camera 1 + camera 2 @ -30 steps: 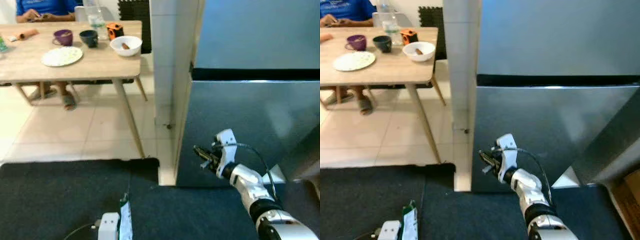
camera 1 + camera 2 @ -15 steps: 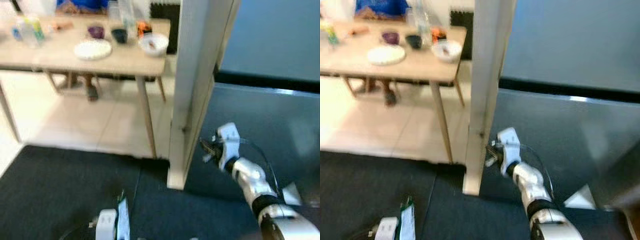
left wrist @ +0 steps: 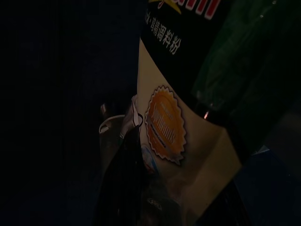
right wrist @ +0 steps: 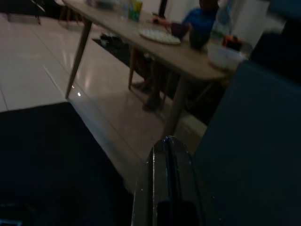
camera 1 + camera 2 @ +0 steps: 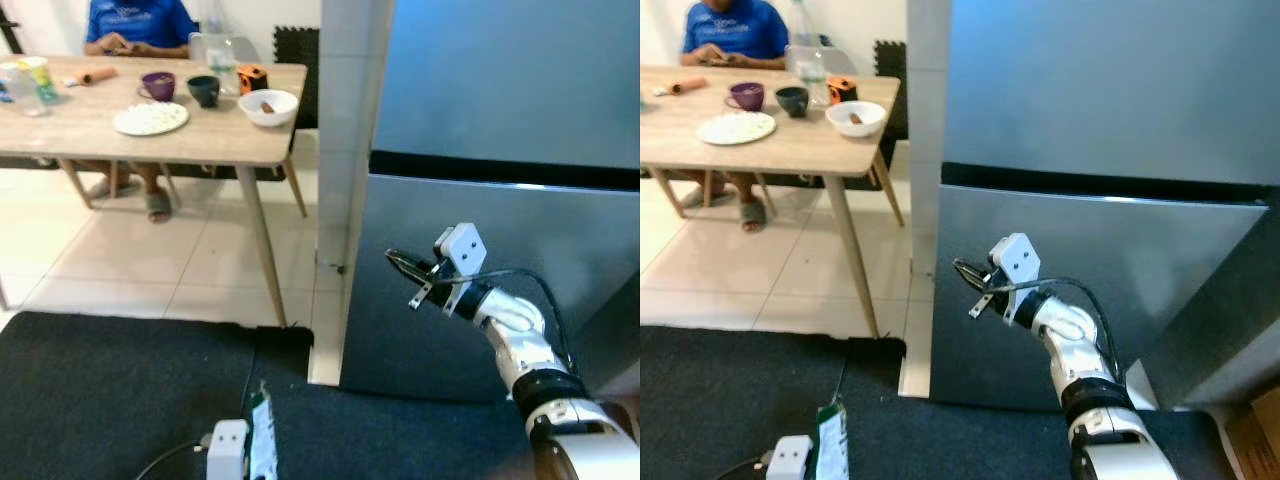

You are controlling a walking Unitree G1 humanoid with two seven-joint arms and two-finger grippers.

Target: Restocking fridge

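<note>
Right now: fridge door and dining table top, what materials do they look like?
Fridge door: looks like brushed metal or a metal-look coating in grey-blue with a satin sheen; it shows soft, blurred reflections. Dining table top: pale wood or wood-look laminate, matte, with faint grain and slanted wooden legs. Solid wood or veneer cannot be told.

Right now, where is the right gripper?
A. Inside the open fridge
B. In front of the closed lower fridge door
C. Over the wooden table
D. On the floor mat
B: the right gripper is raised before the closed lower fridge door, near its left edge.
</note>
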